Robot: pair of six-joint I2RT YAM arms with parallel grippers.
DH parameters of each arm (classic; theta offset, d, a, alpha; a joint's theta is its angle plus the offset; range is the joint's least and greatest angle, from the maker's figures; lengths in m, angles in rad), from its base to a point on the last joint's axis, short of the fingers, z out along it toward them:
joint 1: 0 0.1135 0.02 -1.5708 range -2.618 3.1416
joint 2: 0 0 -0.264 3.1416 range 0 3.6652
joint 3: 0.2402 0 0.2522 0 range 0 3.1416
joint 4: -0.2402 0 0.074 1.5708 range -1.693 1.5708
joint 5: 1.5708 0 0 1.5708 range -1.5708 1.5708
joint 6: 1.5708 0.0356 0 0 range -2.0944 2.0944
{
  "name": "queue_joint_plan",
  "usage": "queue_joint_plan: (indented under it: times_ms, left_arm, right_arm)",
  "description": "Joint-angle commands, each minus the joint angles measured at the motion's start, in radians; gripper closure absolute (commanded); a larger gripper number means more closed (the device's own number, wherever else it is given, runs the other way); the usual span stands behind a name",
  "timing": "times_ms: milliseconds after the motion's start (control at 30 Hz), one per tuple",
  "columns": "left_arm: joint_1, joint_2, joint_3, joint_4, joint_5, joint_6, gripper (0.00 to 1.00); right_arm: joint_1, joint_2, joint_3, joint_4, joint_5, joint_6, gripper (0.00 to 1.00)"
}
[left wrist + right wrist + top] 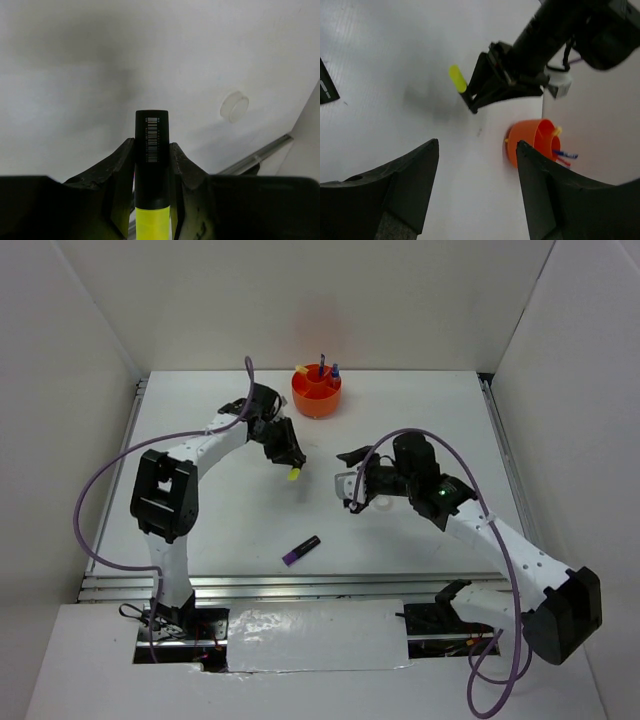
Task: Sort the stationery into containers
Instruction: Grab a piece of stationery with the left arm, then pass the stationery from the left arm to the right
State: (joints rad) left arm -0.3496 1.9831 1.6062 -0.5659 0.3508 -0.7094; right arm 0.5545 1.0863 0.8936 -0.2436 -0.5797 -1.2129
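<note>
From above, the left gripper (291, 462) is closed on the yellow highlighter (294, 474) and holds it raised over the middle of the counter (420, 420), near and a little left of the orange organiser (316, 392) at the far edge. Three pieces already stand in the organiser: a pale yellow stick (301, 369), a pen (322, 364) and a blue-capped bottle (335, 370). One purple highlighter (301, 550) lies alone on the near part of the counter. The right gripper (350, 482) hangs to the right of the yellow highlighter, well apart from it. In the left wrist view, the left gripper (151, 150) clamps the yellow highlighter (151, 220) from both sides at its black cap, with the cap end pointing forward. One clear tape ring (234, 107) lies on the counter beyond. In the right wrist view, the right gripper (477, 145) stands wide open with nothing between its fingers, facing the organiser (532, 142) and the held highlighter (456, 79). The highlighters look light, stiff and smooth, so a squeeze across the middle of the barrel should hold best. The tape ring looks thin and slippery, and is probably best pinched across its wall.
</note>
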Motion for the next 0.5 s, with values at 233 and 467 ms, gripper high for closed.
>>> queue_joint_plan:
  times_ms: [233,467]
  left_arm:
    - [-0.081,-0.109,-0.043,-0.025,0.066,-0.093,0.99]
    - [-0.130,-0.144,-0.063,-0.012,0.079,-0.117,0.98]
  right_arm:
    - [0.189,0.119,0.025,-0.022,-0.101,-0.259,0.47]
    - [0.234,0.199,0.039,-0.027,-0.074,-0.292,0.45]
